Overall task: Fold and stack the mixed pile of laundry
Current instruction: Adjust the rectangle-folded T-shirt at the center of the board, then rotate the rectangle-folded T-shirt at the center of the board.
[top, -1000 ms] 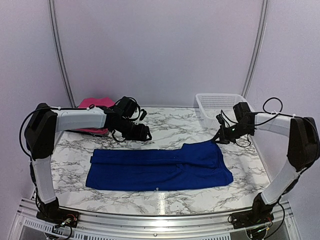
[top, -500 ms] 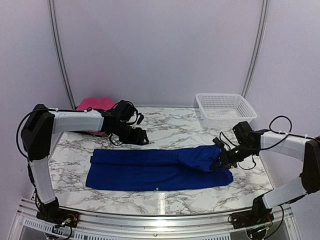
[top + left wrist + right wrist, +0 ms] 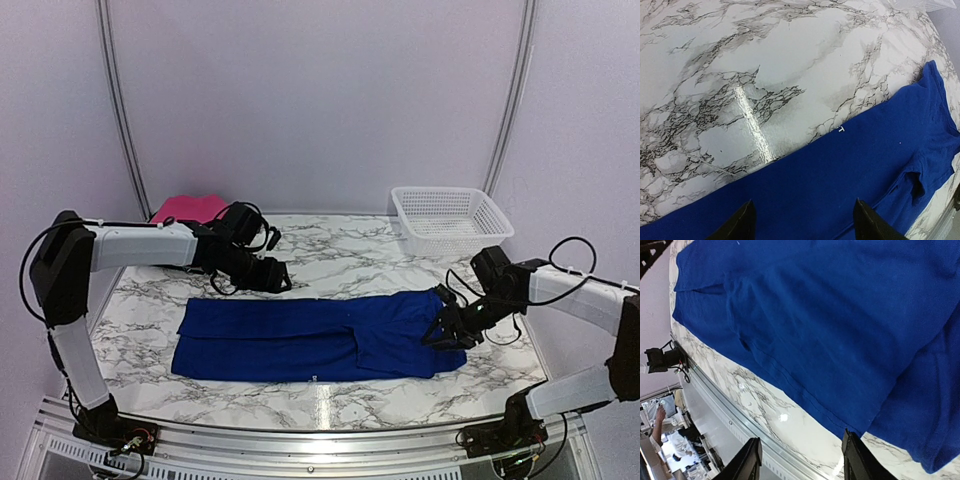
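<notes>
Both my left fingers (image 3: 282,280) and right fingers (image 3: 440,335) stand apart, empty. The blue garment (image 3: 300,340) lies flat on the counter (image 3: 350,255) under the right ones, just before the left; the pink garment (image 3: 190,208) sits behind those.

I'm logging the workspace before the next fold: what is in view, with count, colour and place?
blue garment: one, royal blue, spread flat across the middle of the table.
pink garment: one, magenta-pink, far left corner, behind the left arm.
mesh basket: one, white, far right corner.
table: one, white marble with grey veins, under everything.
left gripper: one, black, open, by the blue garment's far edge.
right gripper: one, black, open, at the blue garment's right end.
</notes>
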Controlling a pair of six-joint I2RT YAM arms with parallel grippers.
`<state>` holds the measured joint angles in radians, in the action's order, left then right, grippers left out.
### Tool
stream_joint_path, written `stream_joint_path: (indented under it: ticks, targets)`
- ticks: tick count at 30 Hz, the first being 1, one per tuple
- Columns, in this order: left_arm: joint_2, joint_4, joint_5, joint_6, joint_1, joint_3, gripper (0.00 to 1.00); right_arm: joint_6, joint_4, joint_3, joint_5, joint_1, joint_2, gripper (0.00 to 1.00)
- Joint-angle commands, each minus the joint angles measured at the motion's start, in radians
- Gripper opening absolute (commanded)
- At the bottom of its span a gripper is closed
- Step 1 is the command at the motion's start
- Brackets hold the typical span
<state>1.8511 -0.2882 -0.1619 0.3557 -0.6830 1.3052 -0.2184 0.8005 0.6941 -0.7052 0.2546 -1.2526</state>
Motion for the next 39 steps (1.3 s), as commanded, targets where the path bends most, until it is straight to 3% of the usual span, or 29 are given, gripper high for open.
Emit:
stream_joint_path:
  ticks: [1, 9, 16, 25, 30, 34, 37, 39]
  targets:
    - [-0.08, 0.012, 0.031, -0.006, -0.006, -0.035, 0.71, -0.03, -0.034, 0.14, 0.085, 0.008, 0.051, 0.51]
    - [-0.231, 0.0, 0.074, 0.003, -0.005, -0.187, 0.99, -0.123, -0.2, 0.157, 0.057, 0.09, -0.073, 0.45]
    - [-0.32, 0.0, 0.103, 0.115, 0.024, -0.33, 0.99, -0.124, -0.266, 0.137, 0.099, 0.203, -0.205, 0.4]
    - [-0.306, -0.028, 0.066, 0.232, 0.143, -0.399, 0.99, -0.082, -0.333, 0.224, 0.25, 0.206, -0.503, 0.38]
    - [-0.347, -0.064, 0.104, 0.187, 0.169, -0.406, 0.99, -0.012, -0.301, 0.412, 0.344, 0.205, -0.688, 0.36]
    - [-0.333, -0.142, 0.171, 0.119, 0.168, -0.364, 0.99, 0.03, -0.238, 0.669, 0.37, 0.209, -0.788, 0.37]
    - [-0.324, -0.179, 0.219, 0.029, 0.16, -0.324, 0.99, 0.054, -0.133, 0.807, 0.41, 0.209, -0.793, 0.4]
    - [-0.298, -0.201, 0.24, -0.029, 0.155, -0.285, 0.94, 0.048, -0.104, 0.816, 0.426, 0.209, -0.734, 0.42]
